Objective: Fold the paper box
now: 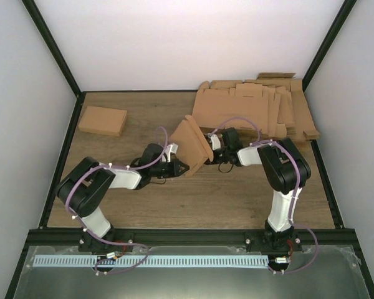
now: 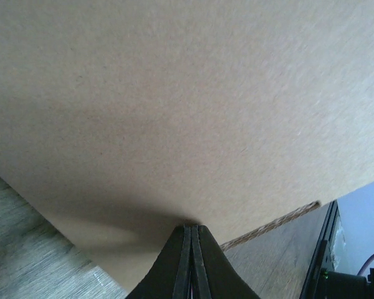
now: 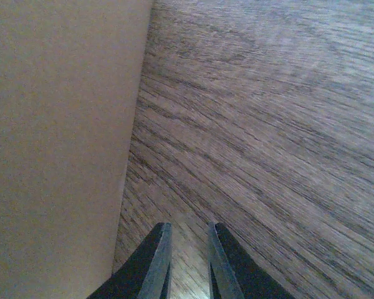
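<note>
Far-left item: a small closed brown cardboard carton (image 1: 102,120) is lying well to the left of the paper box (image 1: 193,146), a plain brown die-cut cardboard piece.
Left gripper (image 2: 191,227): black fingers are pressing together, with the tips touching the paper box's lower left panel.
Paper box: it is standing tilted on edge at mid wood-grain table (image 1: 237,199), between the two grippers.
Right gripper (image 3: 190,225): it is hovering just right of the paper box, fingers slightly spread and gripping nothing.
Far-right item: a loose pile of flat brown cardboard sheets (image 1: 262,109) is lying right of the paper box, farther back.
</note>
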Motion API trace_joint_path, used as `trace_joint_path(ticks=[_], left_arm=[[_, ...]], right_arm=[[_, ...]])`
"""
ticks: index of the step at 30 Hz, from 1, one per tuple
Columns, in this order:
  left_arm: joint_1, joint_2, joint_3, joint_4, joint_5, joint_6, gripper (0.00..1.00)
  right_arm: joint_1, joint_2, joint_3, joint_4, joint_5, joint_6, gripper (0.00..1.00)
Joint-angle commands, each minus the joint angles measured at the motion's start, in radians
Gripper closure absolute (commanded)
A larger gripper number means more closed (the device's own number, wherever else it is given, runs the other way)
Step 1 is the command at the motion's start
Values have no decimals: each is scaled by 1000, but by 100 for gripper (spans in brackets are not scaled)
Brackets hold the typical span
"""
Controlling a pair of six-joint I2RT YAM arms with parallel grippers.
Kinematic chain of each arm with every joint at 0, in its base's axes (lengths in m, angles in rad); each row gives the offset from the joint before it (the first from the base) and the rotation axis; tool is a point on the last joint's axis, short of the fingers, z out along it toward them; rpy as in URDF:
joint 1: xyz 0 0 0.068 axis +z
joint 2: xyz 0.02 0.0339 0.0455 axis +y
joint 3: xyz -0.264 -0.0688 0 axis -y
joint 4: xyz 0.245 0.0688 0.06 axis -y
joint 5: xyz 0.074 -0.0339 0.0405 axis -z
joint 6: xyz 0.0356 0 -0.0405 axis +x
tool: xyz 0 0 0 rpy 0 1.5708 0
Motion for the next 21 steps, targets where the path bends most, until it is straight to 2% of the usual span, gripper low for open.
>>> trace_joint_path(ticks=[1, 9, 21], left_arm=[[-12, 19, 15, -37, 19, 36, 96], [-69, -29, 36, -146, -22, 88, 96], [-72, -136, -12, -220, -116, 111, 96]], right_arm=[[29, -5, 35, -80, 29, -38, 80], [66, -38, 41, -117, -5, -85, 76], [100, -115, 51, -125, 15, -129, 73]])
